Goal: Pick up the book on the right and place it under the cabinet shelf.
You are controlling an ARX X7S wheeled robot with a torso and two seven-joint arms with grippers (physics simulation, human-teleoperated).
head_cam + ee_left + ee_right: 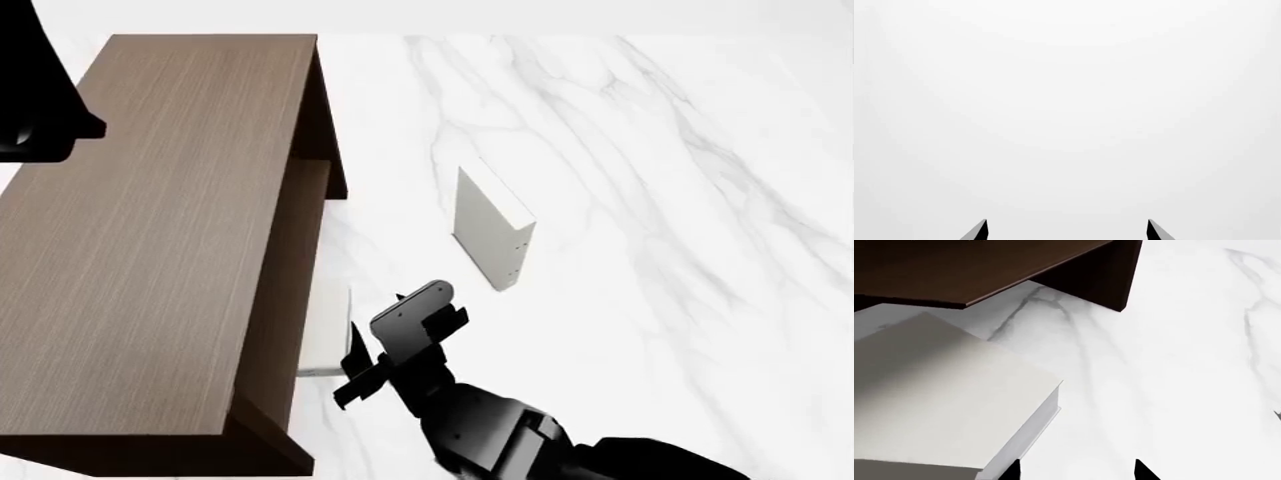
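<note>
Right tool (1077, 471), jaws apart and empty, hangs beside the thicker greyish-white book (941, 405) under the dark brown wood-grain cabinet (147, 230). Right of the cabinet, the thin white hardback (491, 230) stands upright, untouched. A careless sweep could topple it, or the tool may grab the wrong book.

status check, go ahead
Left gripper open, right gripper open, both empty. Book upright on table, not gripped. Thicker book lies partly under cabinet shelf.

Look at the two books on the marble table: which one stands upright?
The thin white book out in the open, right of the cabinet, stands on edge. The other book lies flat, partly under the cabinet.
</note>
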